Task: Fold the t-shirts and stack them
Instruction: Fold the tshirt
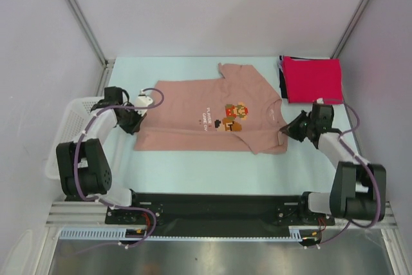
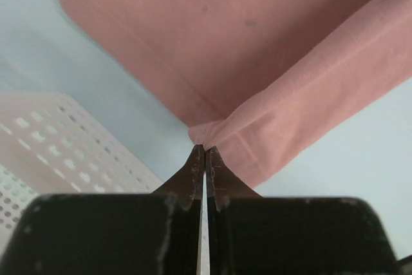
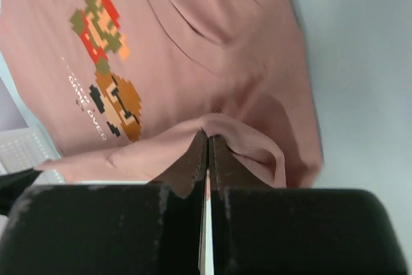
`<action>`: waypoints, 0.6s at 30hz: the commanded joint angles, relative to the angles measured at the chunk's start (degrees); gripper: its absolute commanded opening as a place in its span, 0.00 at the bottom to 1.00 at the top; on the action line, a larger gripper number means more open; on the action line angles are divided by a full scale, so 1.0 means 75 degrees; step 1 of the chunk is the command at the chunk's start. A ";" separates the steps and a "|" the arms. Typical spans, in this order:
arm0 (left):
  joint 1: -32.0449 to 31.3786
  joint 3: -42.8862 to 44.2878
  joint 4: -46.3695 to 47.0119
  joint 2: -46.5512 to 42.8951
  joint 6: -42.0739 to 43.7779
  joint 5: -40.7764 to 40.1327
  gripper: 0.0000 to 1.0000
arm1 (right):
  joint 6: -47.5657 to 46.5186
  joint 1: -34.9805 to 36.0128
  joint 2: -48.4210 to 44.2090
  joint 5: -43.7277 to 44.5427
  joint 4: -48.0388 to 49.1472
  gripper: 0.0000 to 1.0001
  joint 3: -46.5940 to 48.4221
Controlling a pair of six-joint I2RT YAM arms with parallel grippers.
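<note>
The pink shirt [image 1: 193,111] is spread print up in the middle of the tabletop [image 1: 193,172]. A fold at its left edge is pinched in the closed left hand [image 2: 205,154]. A fold at its right near corner is pinched in the closed right hand [image 3: 208,141]. A folded red shirt [image 1: 313,79] is stacked on a black shirt [image 1: 282,83] at the far right, near the pink shirt. A white basket [image 1: 61,140] is seen at the left edge.
</note>
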 commanded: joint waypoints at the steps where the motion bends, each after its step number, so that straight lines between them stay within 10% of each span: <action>1: 0.0022 0.0386 0.0507 0.0426 -0.0223 -0.0290 0.00 | -0.0873 0.0021 0.0910 -0.0071 0.1408 0.00 0.0856; 18: -0.0365 0.0926 0.1409 0.1260 -0.0610 -0.1801 0.00 | -0.1823 0.0184 0.3373 0.0080 0.0986 0.00 0.2791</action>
